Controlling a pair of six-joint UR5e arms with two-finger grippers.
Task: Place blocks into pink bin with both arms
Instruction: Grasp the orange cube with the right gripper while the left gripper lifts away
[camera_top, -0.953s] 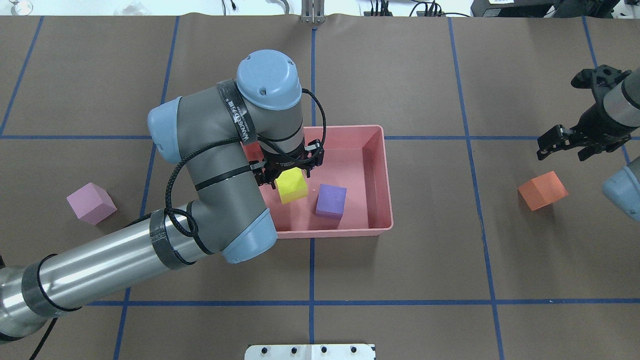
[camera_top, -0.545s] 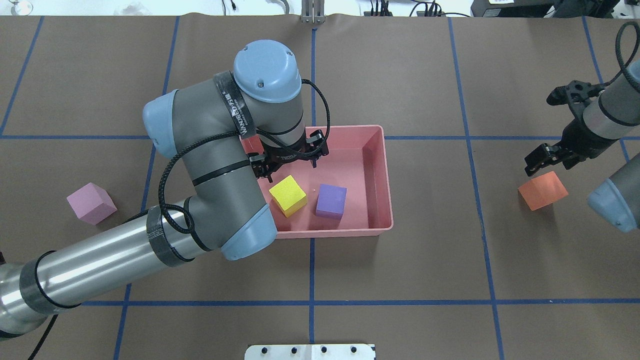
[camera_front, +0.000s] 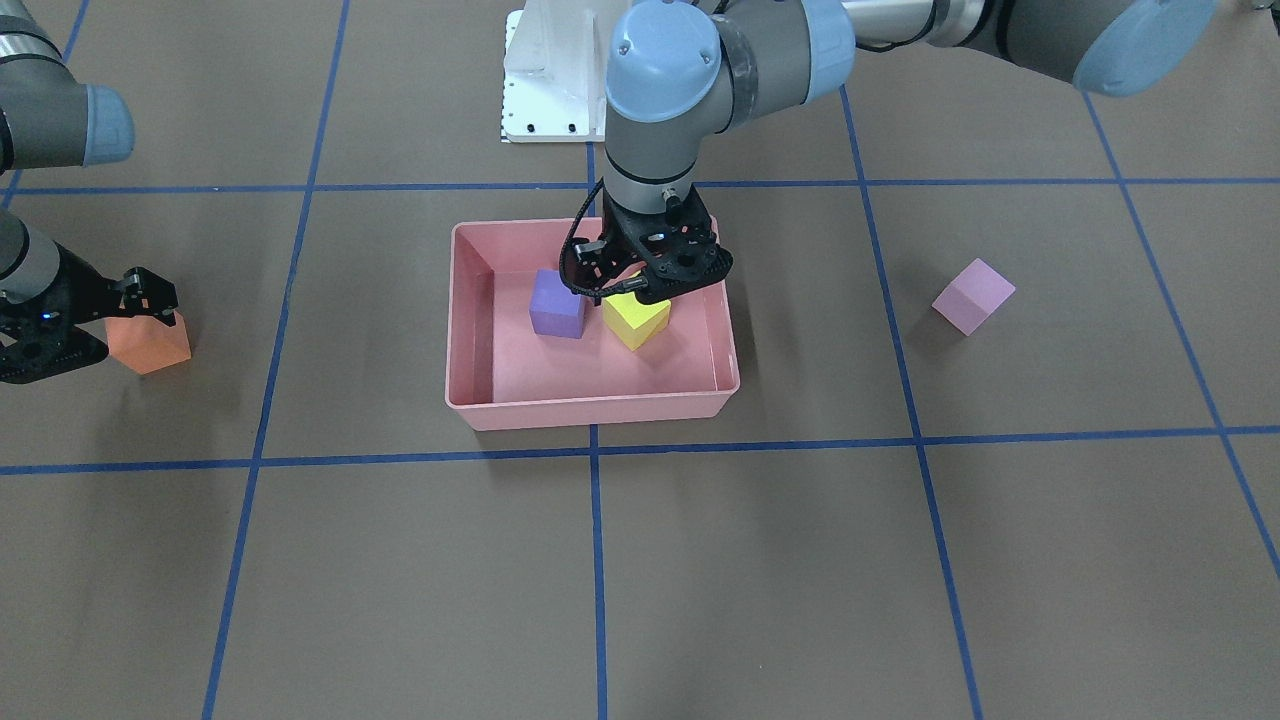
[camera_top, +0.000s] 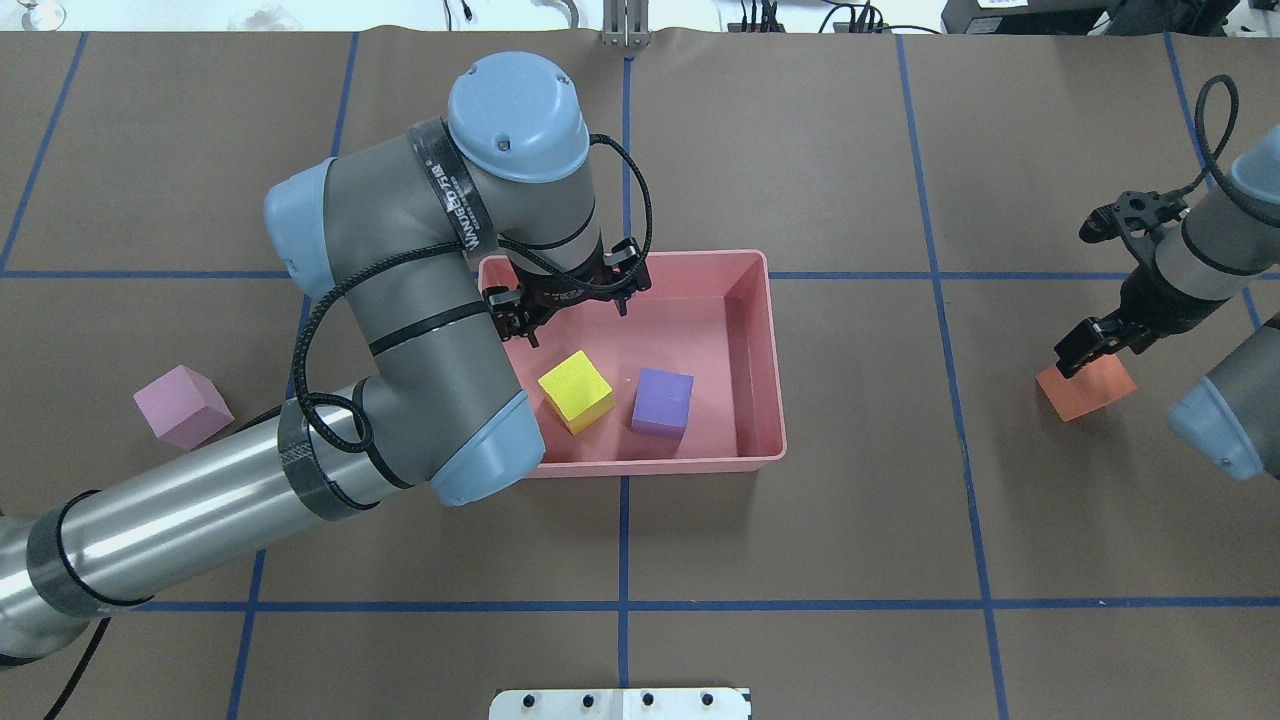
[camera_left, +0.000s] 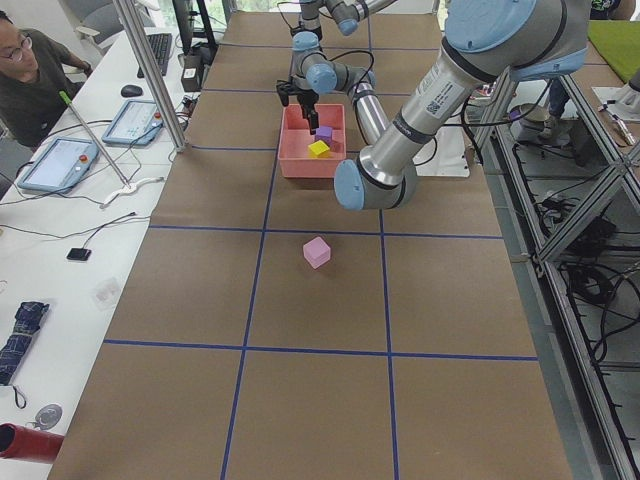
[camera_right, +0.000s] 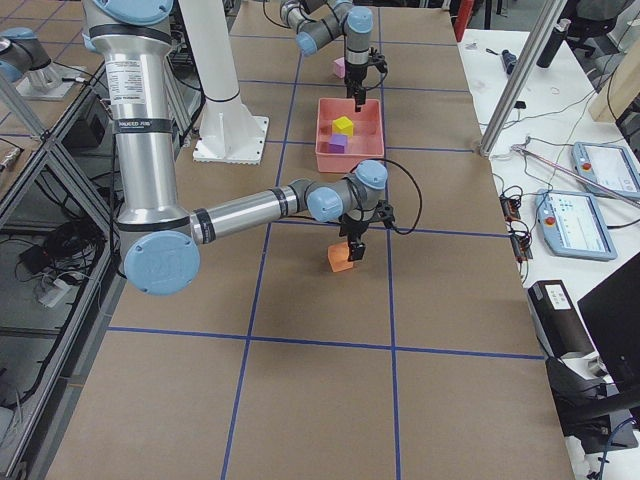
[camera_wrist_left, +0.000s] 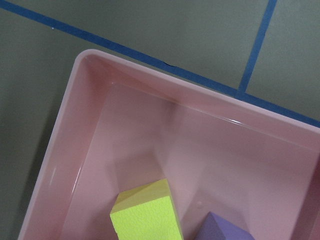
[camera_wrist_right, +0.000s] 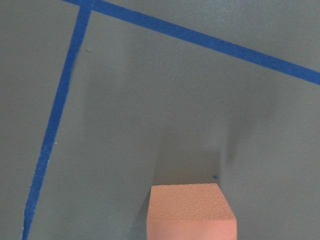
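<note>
The pink bin (camera_top: 762, 350) sits mid-table and holds the yellow block (camera_top: 575, 390) and the purple block (camera_top: 661, 401) side by side on its floor. My left gripper (camera_top: 570, 305) is open and empty above the bin's far left part, just behind the yellow block (camera_front: 636, 318). The left wrist view shows the bin's rim (camera_wrist_left: 165, 75) with the yellow block (camera_wrist_left: 145, 215) and the purple block (camera_wrist_left: 225, 231). The pale pink-lilac block (camera_top: 182, 405) lies on the table at the left. My right gripper (camera_top: 1090, 352) is open, just above the far edge of the orange block (camera_top: 1085, 390), which shows in the right wrist view (camera_wrist_right: 192, 210).
The white pedestal base (camera_top: 620, 703) stands at the near table edge. Blue tape lines (camera_top: 625, 605) grid the brown table cover. A person (camera_left: 30, 70) sits at a side desk with tablets beyond the table's long edge.
My left gripper let go of the yellow block, which now rests on the bin floor, and drew back up and away. My right gripper came down to the orange block.
</note>
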